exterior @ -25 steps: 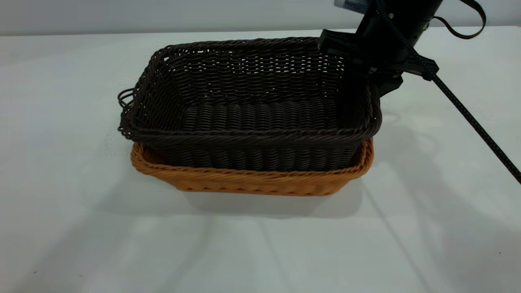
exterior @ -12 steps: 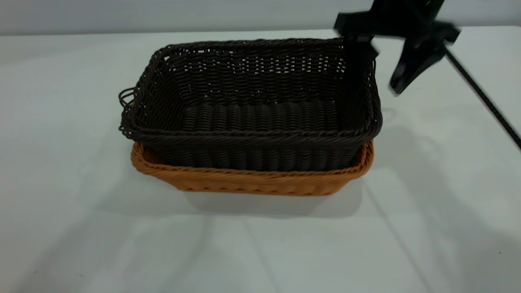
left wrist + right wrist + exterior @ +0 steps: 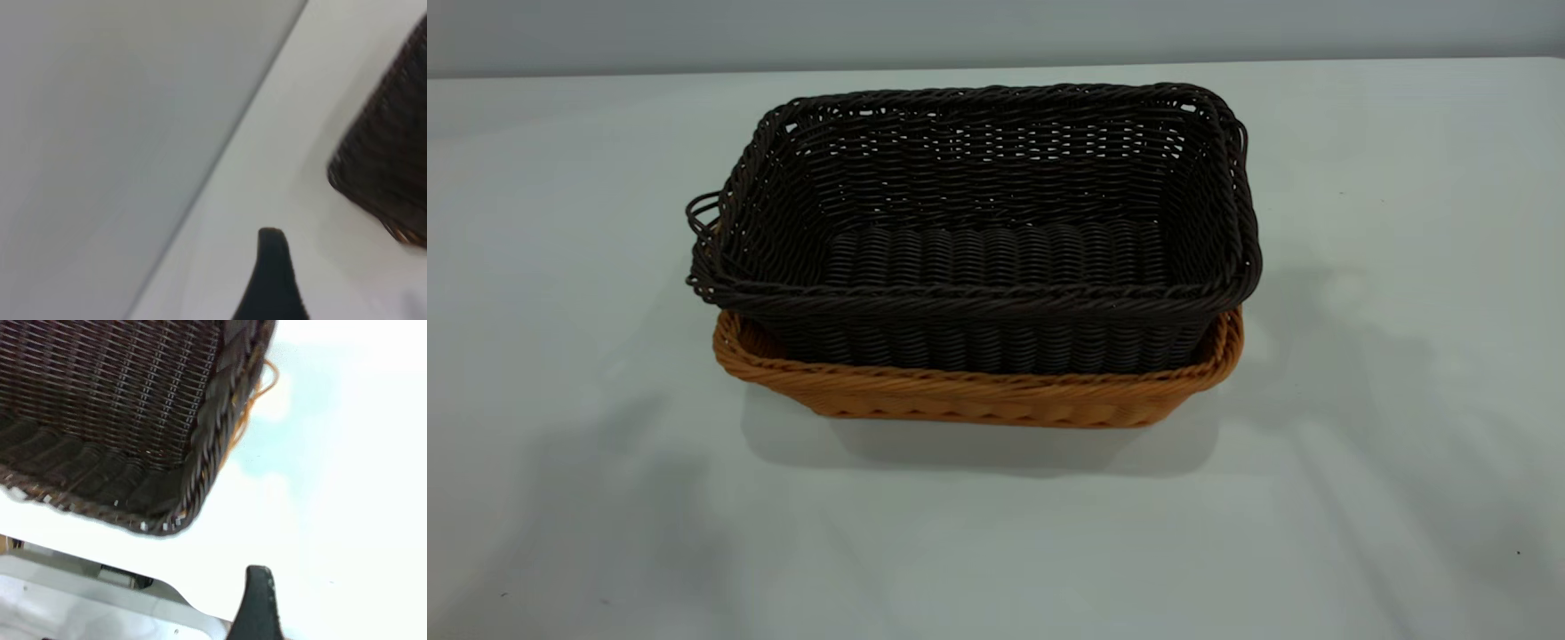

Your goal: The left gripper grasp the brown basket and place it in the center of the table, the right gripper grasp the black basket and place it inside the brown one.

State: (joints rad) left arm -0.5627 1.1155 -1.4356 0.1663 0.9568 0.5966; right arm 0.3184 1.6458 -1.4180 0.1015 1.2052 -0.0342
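Observation:
The black basket [image 3: 996, 258] sits nested inside the brown basket [image 3: 978, 400] in the middle of the table [image 3: 1405, 356]; only the brown rim and lower wall show beneath it. Neither gripper shows in the exterior view. The left wrist view shows one black finger [image 3: 270, 273] of my left gripper over bare table, well apart from a corner of the black basket [image 3: 390, 160]. The right wrist view shows one finger [image 3: 257, 603] of my right gripper above the table, clear of the black basket's corner [image 3: 113, 407]. Both grippers hold nothing.
An orange handle loop of the brown basket [image 3: 257, 393] sticks out past the dark rim. The table's far edge and grey floor [image 3: 100, 607] lie beyond the basket in the right wrist view. A grey wall [image 3: 100, 133] fills much of the left wrist view.
My right gripper let go of the black basket's right rim, opened, rose and left the exterior view. The baskets stayed nested in place.

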